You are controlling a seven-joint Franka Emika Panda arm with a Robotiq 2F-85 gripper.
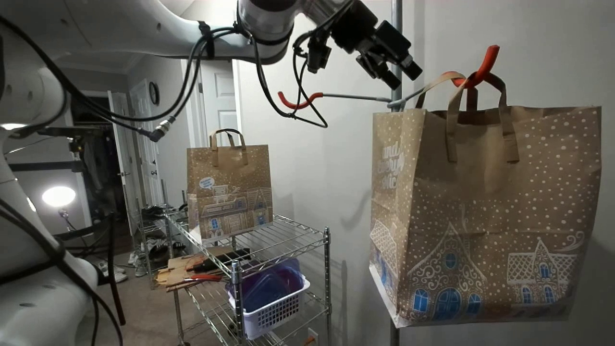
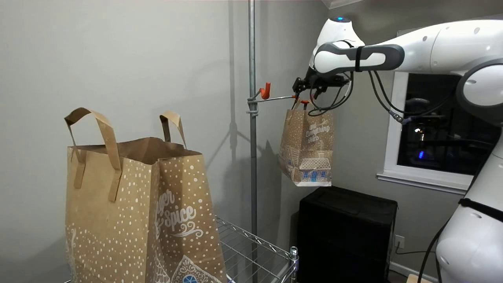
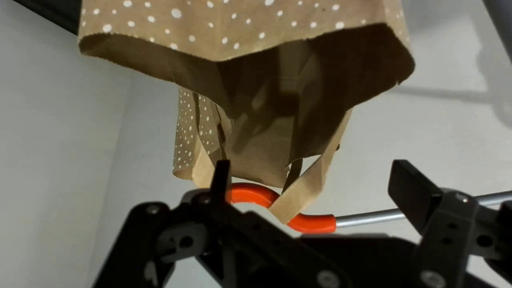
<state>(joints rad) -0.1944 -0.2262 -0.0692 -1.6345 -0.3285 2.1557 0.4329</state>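
A brown paper bag with white dots and printed houses (image 1: 504, 202) hangs by its handles from a red-tipped hook (image 1: 487, 62). The bag also shows in an exterior view (image 2: 307, 147) and, with its mouth open, in the wrist view (image 3: 240, 32). My gripper (image 1: 402, 75) is open and empty, beside the hook and above the bag's left top edge there. In the wrist view the gripper's fingers (image 3: 314, 176) stand wide apart. Between them show the red hook (image 3: 316, 224) and a bag handle (image 3: 302, 194) looped over it. No contact with the handle is visible.
A second similar paper bag (image 1: 230, 192) stands upright on a wire shelf (image 1: 298, 230), seen also in an exterior view (image 2: 110, 220). A metal pole (image 2: 252, 157) carries the hook and another red hook (image 2: 265, 91). A white basket (image 1: 276, 315) sits lower; a black cabinet (image 2: 346, 236) stands below the hanging bag.
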